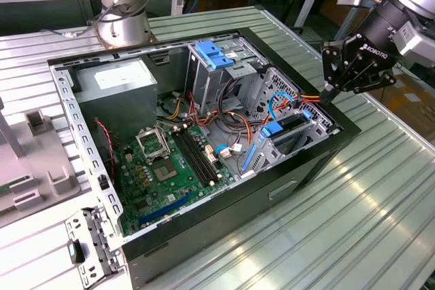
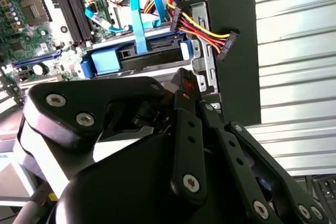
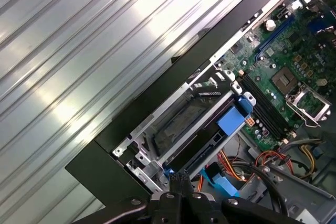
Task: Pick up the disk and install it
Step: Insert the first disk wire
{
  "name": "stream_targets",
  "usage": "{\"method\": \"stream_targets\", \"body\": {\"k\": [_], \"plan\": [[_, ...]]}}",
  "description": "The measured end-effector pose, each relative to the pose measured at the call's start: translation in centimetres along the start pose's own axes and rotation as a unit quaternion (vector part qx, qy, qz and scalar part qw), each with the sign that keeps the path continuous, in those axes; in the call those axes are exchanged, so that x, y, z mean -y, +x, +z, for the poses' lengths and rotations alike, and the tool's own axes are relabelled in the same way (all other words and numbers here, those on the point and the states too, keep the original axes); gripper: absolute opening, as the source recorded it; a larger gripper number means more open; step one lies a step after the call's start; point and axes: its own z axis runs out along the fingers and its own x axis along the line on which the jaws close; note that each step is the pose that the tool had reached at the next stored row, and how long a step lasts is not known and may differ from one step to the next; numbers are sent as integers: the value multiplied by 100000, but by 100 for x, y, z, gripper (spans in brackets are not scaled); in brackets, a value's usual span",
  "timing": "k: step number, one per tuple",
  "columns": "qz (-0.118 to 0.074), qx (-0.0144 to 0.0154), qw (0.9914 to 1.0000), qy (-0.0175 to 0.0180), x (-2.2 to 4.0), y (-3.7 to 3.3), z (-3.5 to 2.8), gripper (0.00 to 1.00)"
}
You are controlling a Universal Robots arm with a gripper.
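Exterior view had the gripper (image 1: 331,93) at about three o'clock, poised over the open case (image 1: 319,157) at its rim, arm coming in from one o'clock. I saw its fingers drawn narrow, tips close together, nothing held between them. The disk (image 1: 289,124) sat inside the case in the drive bay (image 1: 299,142), just at seven o'clock from the fingertips, its blue tab facing the motherboard (image 1: 166,168). In the second wrist view the disk (image 2: 139,59) lay in the bay just past the fingers (image 2: 185,95), with a blue cable (image 2: 140,19) looped over it and a bundle of red, yellow and black wires (image 2: 202,32) hanging free at the case edge. In the first wrist view I saw the disk (image 3: 210,140) seated between the metal bay rails, blue tab toward the board, fingertips (image 3: 181,181) closed just beside it.
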Motion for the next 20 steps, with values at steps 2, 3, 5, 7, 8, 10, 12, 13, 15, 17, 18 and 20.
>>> {"method": "stream_targets", "body": {"k": [2,3,5,7,8,10,12,13,15,17,18,20], "plan": [[-54,70,100000,-72,29,30,-3,11],[-68,113,100000,-117,44,46,-4,11],[-95,193,100000,-196,73,77,-3,11],[-130,276,99999,-271,102,108,6,11],[-141,293,99999,-299,109,117,11,11],[-177,341,99999,-359,129,140,24,11],[-225,364,99998,-386,144,157,32,11],[-220,367,99998,-386,145,157,33,11],[-221,367,99998,-386,145,158,33,11],[-281,-41,100000,8,147,159,35,11],[-342,-544,99997,473,146,159,36,11],[-466,-1525,99977,1403,146,159,37,11]]}}
